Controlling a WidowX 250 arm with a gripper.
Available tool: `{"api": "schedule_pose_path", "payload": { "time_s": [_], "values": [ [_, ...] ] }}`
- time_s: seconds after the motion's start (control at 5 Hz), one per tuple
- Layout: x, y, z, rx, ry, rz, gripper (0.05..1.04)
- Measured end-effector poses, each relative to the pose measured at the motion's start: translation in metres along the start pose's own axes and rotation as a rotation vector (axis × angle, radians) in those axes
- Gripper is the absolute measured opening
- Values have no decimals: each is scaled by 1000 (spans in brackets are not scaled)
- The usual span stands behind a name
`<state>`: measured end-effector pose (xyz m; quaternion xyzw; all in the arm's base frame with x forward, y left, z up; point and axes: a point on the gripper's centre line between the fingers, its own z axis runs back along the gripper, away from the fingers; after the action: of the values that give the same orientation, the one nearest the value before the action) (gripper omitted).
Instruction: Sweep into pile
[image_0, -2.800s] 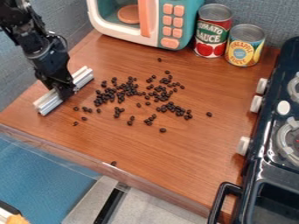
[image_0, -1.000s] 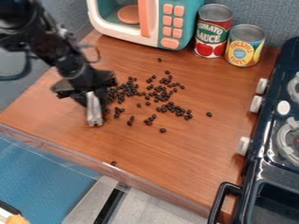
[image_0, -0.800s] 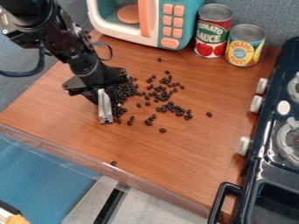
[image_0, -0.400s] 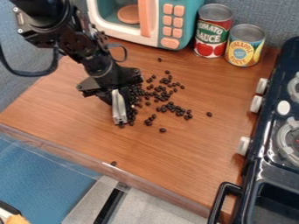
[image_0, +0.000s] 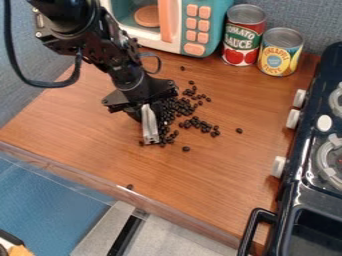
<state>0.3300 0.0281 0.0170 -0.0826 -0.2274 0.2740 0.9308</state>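
The black gripper (image_0: 148, 107) is low over the middle-left of the wooden table, shut on a silver metal bar (image_0: 149, 127) that stands on edge against the surface. Dark beans (image_0: 179, 106) are gathered along the bar's right side, close to it or touching. More of them spread to the right, with single beans at the upper middle, at the right and near the front edge. The gripper hides the far part of the bar and any beans behind it.
A toy microwave (image_0: 194, 25) stands at the back, with a red can (image_0: 243, 35) and a yellow can (image_0: 280, 51) to its right. A dark toy stove (image_0: 314, 165) lines the right side. The table's front edge (image_0: 100, 185) runs across the lower left.
The gripper has carried the bar from the left side of the table rightward, turning it along the way. Beans on the left have been pushed right and now lie closer together.
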Motion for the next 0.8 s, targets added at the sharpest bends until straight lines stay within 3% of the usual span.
{"api": "schedule_pose_path", "payload": {
  "time_s": [0.8],
  "values": [
    [3, -29, -10, -17, -4, -8, 381]
  ]
}}
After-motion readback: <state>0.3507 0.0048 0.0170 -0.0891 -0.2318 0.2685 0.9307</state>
